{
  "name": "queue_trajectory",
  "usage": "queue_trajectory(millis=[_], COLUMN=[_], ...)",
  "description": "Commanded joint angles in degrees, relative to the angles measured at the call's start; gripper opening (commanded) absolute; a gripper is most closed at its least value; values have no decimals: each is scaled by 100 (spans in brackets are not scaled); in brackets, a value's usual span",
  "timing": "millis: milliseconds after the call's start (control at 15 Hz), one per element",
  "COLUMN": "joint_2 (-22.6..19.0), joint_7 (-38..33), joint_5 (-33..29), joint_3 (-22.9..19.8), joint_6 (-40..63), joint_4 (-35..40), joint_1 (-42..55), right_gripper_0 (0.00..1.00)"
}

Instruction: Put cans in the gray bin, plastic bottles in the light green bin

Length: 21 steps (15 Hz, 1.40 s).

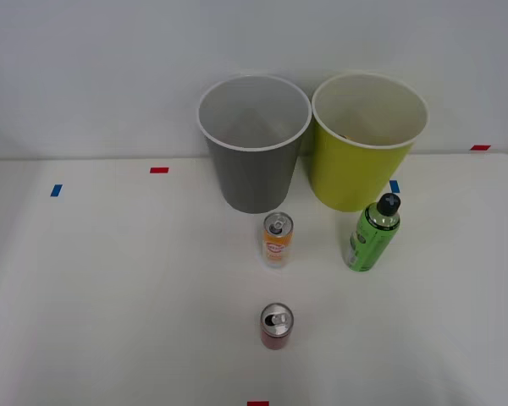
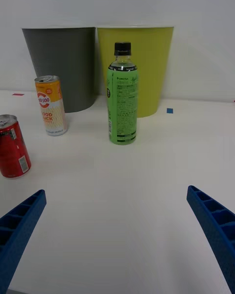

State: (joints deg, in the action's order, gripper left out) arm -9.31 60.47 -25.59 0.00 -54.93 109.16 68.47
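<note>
Your claw (image 2: 117, 235), fingers apart and empty, faces the green bottle (image 2: 122, 95) just before the light green bin (image 2: 136, 63); grasp it next.

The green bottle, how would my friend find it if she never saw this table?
Look at the white table with two big bins at the back, the gray bin and the lime bin. Right in front of the lime bin stands the green bottle. It is taller than the orange can and the red can, and it has a black cap.
</note>
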Motion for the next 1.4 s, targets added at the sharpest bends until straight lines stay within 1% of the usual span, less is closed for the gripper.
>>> queue_trajectory(millis=[67,1400], joint_2=[0,0], joint_7=[0,0], joint_5=[1,1], joint_3=[0,0], joint_6=[-1,-1], joint_4=[0,0], joint_1=[0,0], right_gripper_0=[100,100])
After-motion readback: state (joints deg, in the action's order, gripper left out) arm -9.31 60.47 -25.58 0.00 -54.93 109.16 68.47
